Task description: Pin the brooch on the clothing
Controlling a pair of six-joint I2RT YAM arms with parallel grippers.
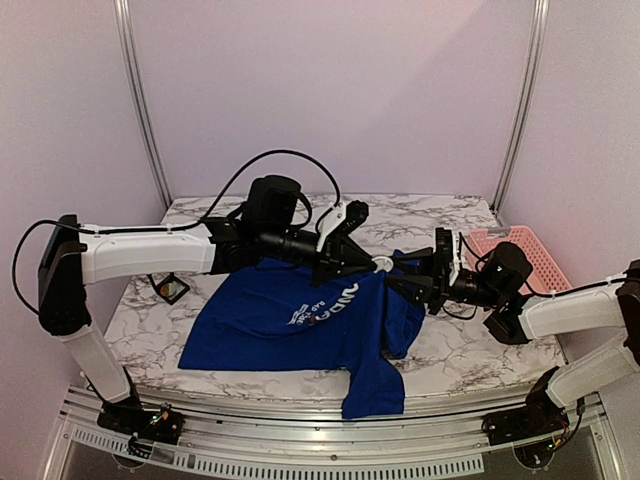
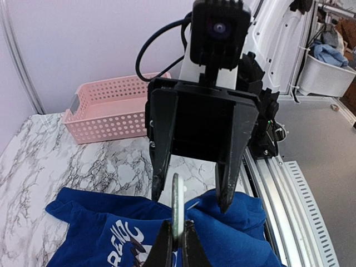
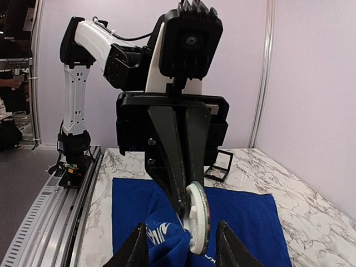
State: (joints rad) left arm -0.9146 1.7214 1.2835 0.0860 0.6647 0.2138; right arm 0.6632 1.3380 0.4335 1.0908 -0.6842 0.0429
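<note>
The blue T-shirt [image 1: 270, 320] lies on the marble table, with a fold of its right part lifted. My left gripper [image 1: 372, 262] is shut on the brooch [image 1: 383, 263], a small round disc with a white back and a dark greenish rim. In the left wrist view the brooch [image 2: 177, 200] stands edge-on in the gripper [image 2: 178, 225], against the shirt [image 2: 239, 239]. My right gripper [image 1: 398, 272] faces it, open. In the right wrist view its jaws [image 3: 182, 233] straddle the raised fold [image 3: 167, 239], and the brooch [image 3: 198, 217] has its back against the cloth.
A pink perforated basket [image 1: 520, 250] stands at the back right and also shows in the left wrist view [image 2: 111, 108]. A small black square box [image 1: 172, 289] lies left of the shirt, also in the right wrist view [image 3: 219, 165]. One sleeve [image 1: 372, 390] hangs over the front edge.
</note>
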